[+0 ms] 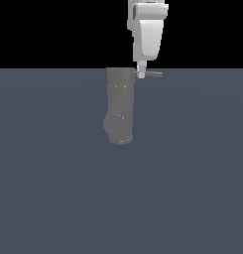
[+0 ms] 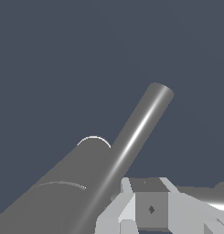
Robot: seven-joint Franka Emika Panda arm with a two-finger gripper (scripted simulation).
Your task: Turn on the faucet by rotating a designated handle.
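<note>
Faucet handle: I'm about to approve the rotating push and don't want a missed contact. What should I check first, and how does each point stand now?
1. Faucet in plain view: ok.
2. Handle juts free toward the exterior view's right: ok.
3. Gripper down at handle height: ok.
4. Fingers touching the handle: cannot tell.
5. Fingers open or shut: cannot tell.
6. Floor bare beside the handle: ok.

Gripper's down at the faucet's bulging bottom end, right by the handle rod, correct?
Not quite. In the exterior view the gripper is at the faucet's top end, right by the handle rod. The bulging end is at the bottom, well away from it.
</note>
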